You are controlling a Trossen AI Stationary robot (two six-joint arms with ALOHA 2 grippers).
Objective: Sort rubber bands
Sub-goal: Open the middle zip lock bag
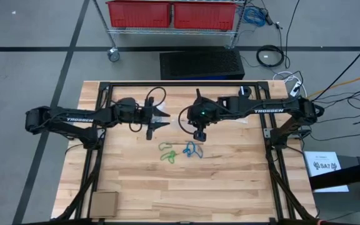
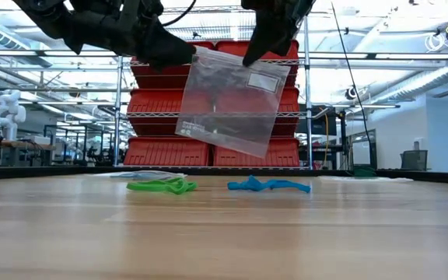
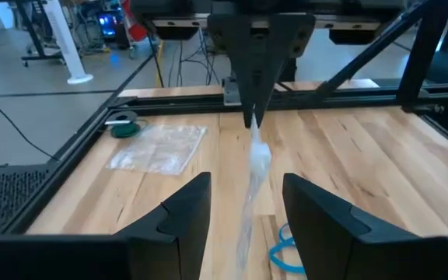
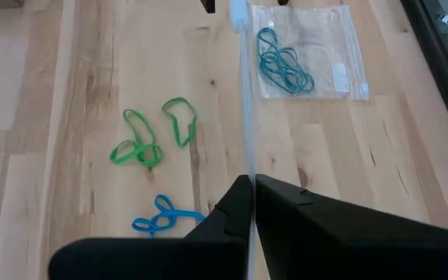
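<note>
Red storage bins [image 2: 208,101] on a wire rack fill the background beyond the wooden table [image 1: 230,181], as noted in the low view. A clear plastic bag [image 2: 228,101] is held up above the table by the right gripper [image 4: 252,180], whose fingers are pressed shut on the bag's top edge. The left gripper [image 3: 246,204] is positioned facing the bag edge-on, its fingers spread wide with the hanging bag between them but not yet touched. The rubber bands remain on the table below: green bands [image 4: 150,136] in a loose cluster and a blue band [image 4: 162,218] just beside them, both near the middle of the table. A second bag [image 4: 306,54] lies flat farther off, with teal bands [image 4: 285,64] inside it. The step in hand is judged to be opening the held bag so that bands of one colour can be dropped in. For this to go well, only one wall of the bag should be pinched by the left gripper, close to the mouth, and then drawn away from the right gripper so the mouth gapes. If both walls are caught together the bag will stay closed. The thin film is expected to be slippery and to sway, so a slow approach is advised.
</note>
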